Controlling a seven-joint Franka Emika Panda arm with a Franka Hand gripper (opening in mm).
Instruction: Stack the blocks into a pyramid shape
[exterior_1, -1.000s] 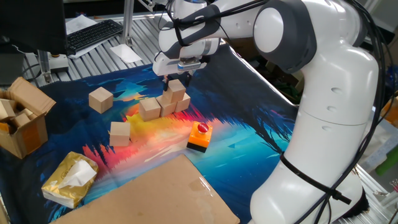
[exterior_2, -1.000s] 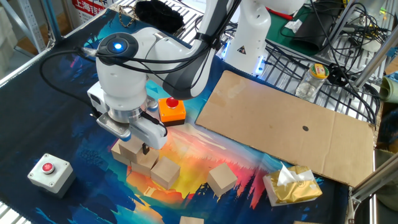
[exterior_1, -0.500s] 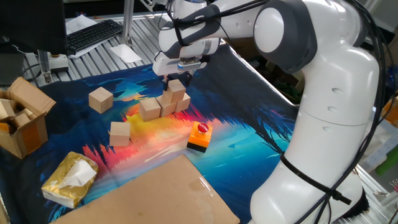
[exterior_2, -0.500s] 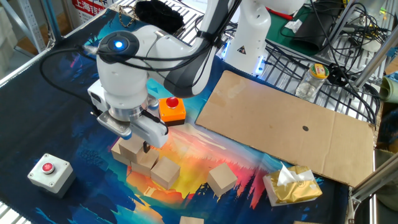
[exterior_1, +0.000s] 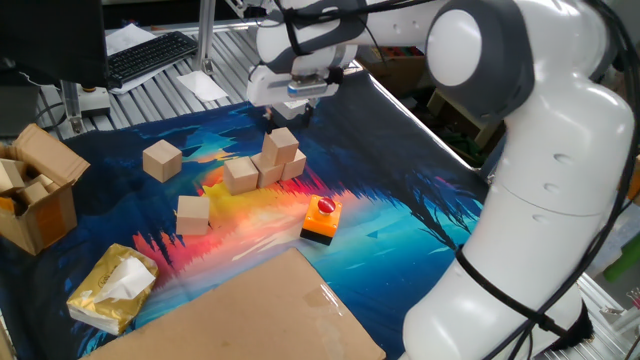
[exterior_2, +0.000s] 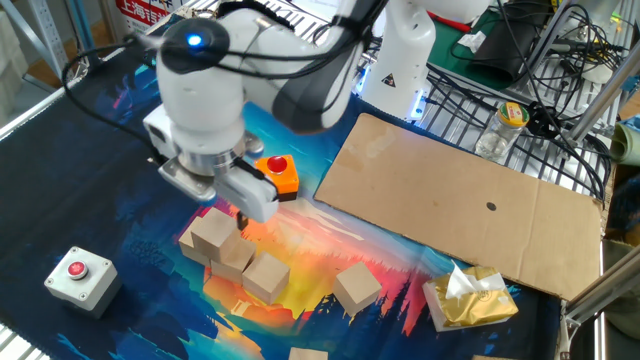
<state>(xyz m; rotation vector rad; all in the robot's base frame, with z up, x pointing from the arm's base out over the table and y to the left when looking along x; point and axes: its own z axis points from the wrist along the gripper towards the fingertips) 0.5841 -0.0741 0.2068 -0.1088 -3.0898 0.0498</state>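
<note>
The pincer (exterior_1: 287, 117) hangs just above the stacked wooden block (exterior_1: 281, 143), apart from it and holding nothing; its fingers are spread wide open. That block sits on a row of three touching blocks (exterior_1: 258, 172) on the painted surface (exterior_1: 400, 215). Two loose blocks lie apart to the side: one (exterior_1: 161, 160) farther back, one (exterior_1: 193, 214) nearer the crumpled gold packet (exterior_1: 112, 288).

The top block seems to rest across a seam rather than squarely over one end of the row. A nudge from the pincer could tip it off or push the base blocks apart. The orange button box (exterior_1: 321, 219) stands near the row and could be clipped on the way to a loose block.

In the other fixed view a sixth block (exterior_2: 310, 354) is cut off by the lower edge.
</note>
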